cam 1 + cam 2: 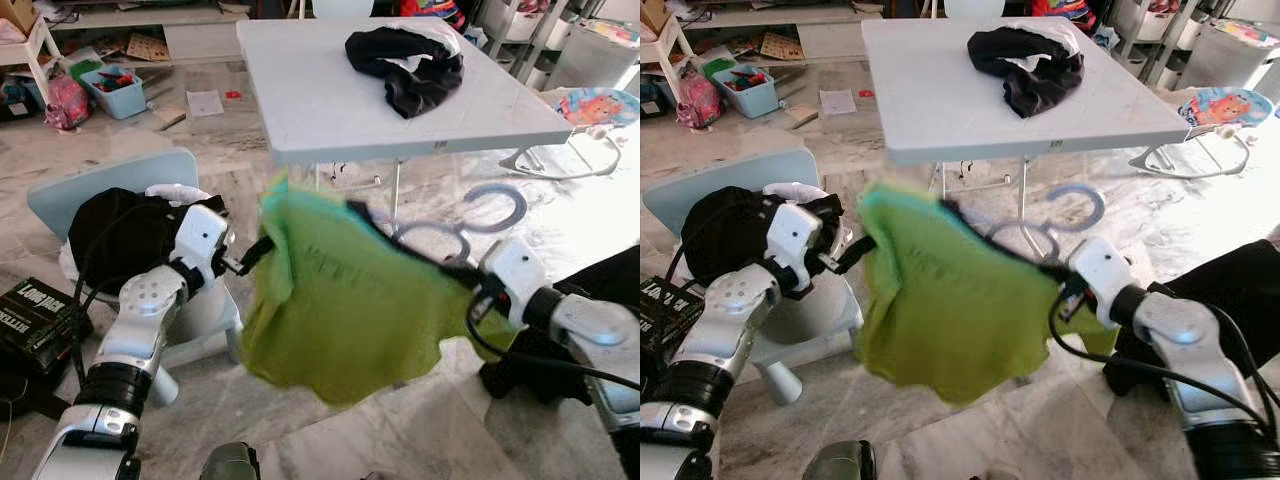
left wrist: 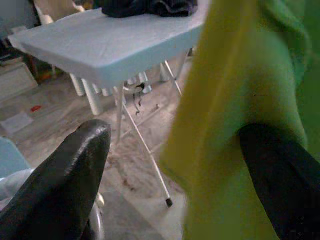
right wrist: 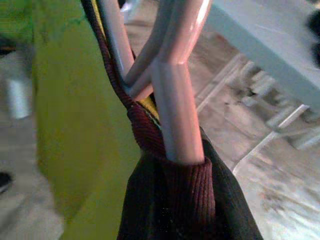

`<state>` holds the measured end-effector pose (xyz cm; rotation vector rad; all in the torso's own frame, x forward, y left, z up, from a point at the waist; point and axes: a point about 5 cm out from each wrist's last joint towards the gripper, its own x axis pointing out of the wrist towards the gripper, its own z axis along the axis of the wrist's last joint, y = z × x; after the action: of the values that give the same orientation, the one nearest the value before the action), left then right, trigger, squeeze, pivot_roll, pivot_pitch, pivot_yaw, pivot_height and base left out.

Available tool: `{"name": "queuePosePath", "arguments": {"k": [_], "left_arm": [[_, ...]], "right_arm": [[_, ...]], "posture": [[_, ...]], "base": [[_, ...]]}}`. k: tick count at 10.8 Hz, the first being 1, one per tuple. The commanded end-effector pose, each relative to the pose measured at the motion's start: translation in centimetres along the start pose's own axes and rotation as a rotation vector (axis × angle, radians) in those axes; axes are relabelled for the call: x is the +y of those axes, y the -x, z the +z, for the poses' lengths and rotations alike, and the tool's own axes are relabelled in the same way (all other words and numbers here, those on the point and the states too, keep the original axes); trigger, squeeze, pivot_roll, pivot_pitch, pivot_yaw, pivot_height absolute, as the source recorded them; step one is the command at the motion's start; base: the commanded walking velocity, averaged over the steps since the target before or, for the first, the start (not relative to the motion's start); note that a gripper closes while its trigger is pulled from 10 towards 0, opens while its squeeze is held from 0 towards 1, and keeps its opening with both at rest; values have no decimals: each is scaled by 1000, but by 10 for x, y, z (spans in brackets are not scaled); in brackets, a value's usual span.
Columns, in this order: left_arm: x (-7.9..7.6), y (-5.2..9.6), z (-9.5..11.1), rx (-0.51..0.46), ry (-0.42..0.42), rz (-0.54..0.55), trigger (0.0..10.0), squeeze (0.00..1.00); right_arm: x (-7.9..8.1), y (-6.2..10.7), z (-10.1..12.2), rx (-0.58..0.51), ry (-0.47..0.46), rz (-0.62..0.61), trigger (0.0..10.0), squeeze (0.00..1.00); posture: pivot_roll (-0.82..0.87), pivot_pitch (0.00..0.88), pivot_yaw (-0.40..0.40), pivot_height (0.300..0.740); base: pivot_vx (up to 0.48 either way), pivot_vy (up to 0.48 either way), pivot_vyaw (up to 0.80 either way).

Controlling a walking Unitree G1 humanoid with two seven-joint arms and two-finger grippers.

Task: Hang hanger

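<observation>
Green shirt (image 1: 345,310) hangs on hanger (image 1: 440,232), long axis running 10-to-4 o'clock, left gripper (image 1: 250,258) open at its 10 o'clock shoulder, right gripper (image 1: 470,285) fingers unclear, nearest the hook.

white "LONG" lettering, perhaps part of more, on black box (image 1: 35,310)

Matt green cloth garment (image 1: 350,310); smooth glossy plastic hanger (image 3: 172,95); ribbed collar.
</observation>
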<state>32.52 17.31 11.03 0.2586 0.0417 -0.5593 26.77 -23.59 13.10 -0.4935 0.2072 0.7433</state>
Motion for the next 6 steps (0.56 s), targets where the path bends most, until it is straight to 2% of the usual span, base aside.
{"name": "queuePosePath", "arguments": {"k": [1,2,3,4,6], "left_arm": [[1,-4,9,-39,-5,-24,10000,0],[-1,-6,11,-46,0,-41,10000,0],[-8,-11,16,-73,38,-77,10000,0],[-15,-15,20,-107,76,-123,0,0],[-25,-14,20,-122,99,-202,0,0]], "right_arm": [[-3,4,7,-31,25,56,10000,0],[-3,6,9,-32,26,113,10000,0],[-5,5,13,-40,31,158,10000,0],[-8,2,14,-41,49,169,10000,0],[-16,-1,15,-35,103,174,10000,0]], "posture": [[-120,0,-40,740],[-120,0,-39,740],[-118,0,-35,740],[-118,0,-35,740],[-114,0,-34,740]], "base": [[0,0,0],[0,0,0],[0,0,0],[0,0,0],[0,0,0]]}}
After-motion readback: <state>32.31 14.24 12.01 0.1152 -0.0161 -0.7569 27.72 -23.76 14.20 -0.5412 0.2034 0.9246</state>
